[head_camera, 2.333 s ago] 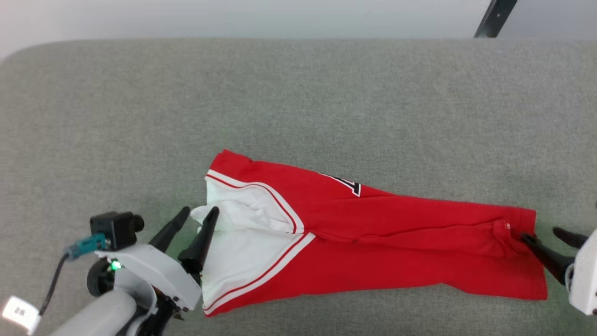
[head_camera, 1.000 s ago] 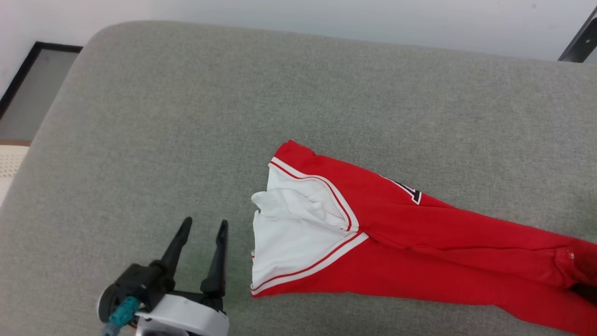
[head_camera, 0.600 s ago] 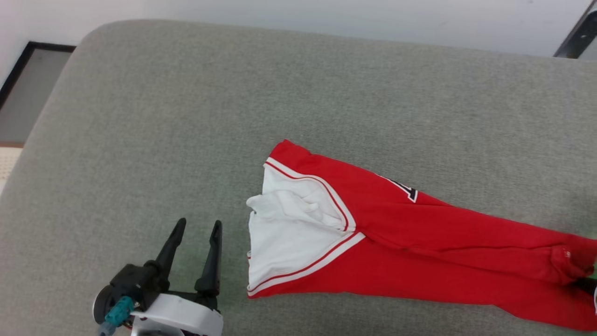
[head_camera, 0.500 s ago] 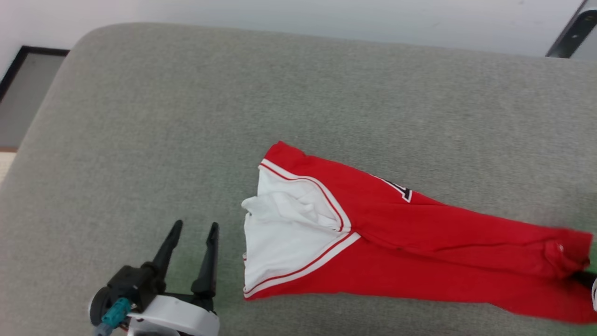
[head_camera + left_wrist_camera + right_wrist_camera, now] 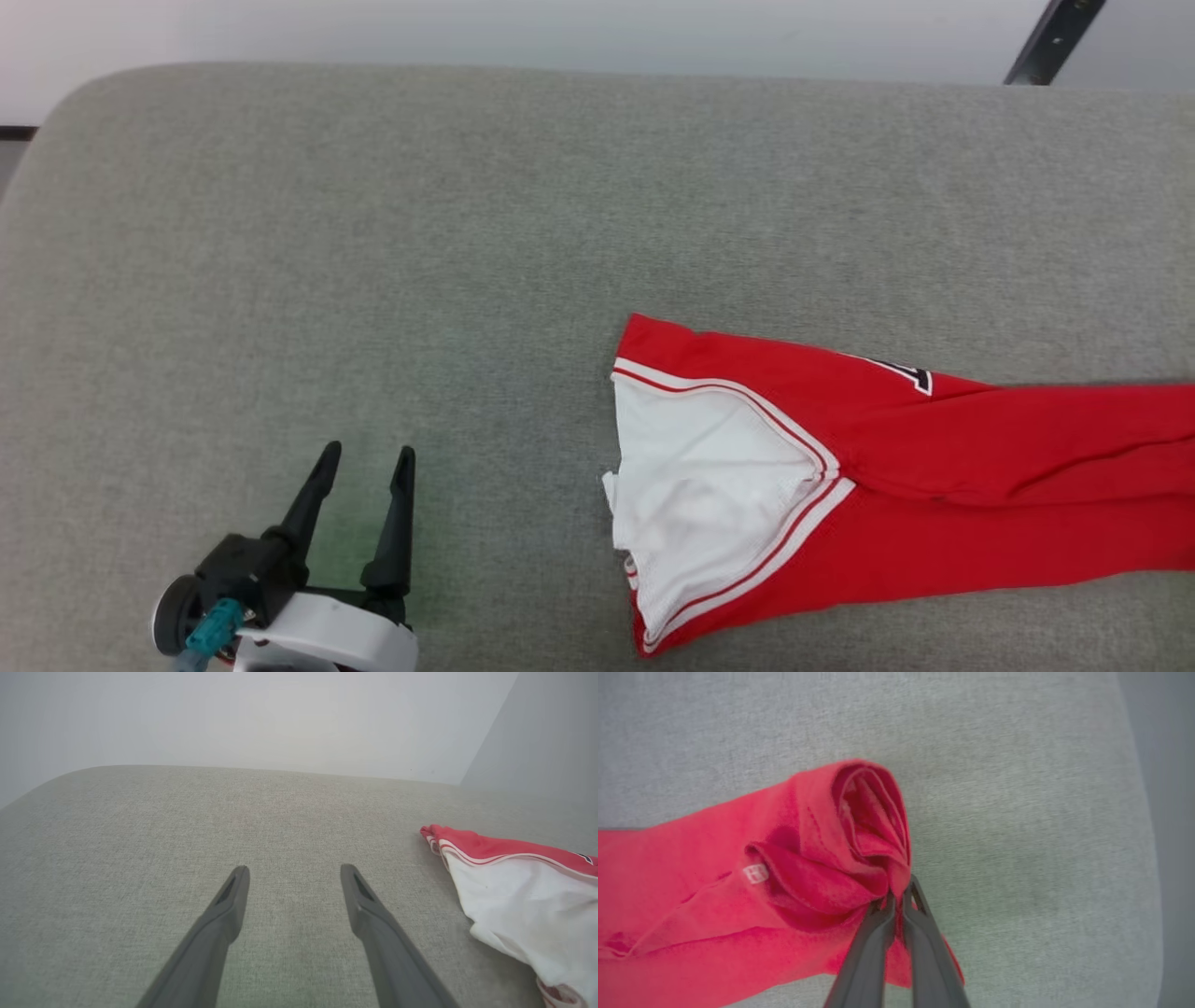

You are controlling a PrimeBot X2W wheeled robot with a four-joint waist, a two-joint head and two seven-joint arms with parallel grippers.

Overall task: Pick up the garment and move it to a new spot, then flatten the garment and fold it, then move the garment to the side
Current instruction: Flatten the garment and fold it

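Observation:
The garment (image 5: 934,485), a red jersey shirt with a white sleeve and striped trim, lies folded lengthwise on the grey surface and runs off the head view's right edge. Its white sleeve end (image 5: 528,910) shows at the right of the left wrist view. My left gripper (image 5: 364,462) stands open at the lower left, well left of the shirt, with nothing between its fingers (image 5: 229,905). In the right wrist view my right gripper (image 5: 899,891) is shut on a bunched red hem (image 5: 859,826) of the garment, which rises slightly off the surface.
The grey fabric surface (image 5: 373,233) has rounded corners and wide free room at the left and the back. A pale wall runs behind it, with a dark slanted bar (image 5: 1050,42) at the upper right. The surface's right edge (image 5: 1143,812) lies close to my right gripper.
The right gripper has shut on the red hem and drawn the garment to the right, stretching it out. The head camera has also swung. The left gripper stays open and apart.

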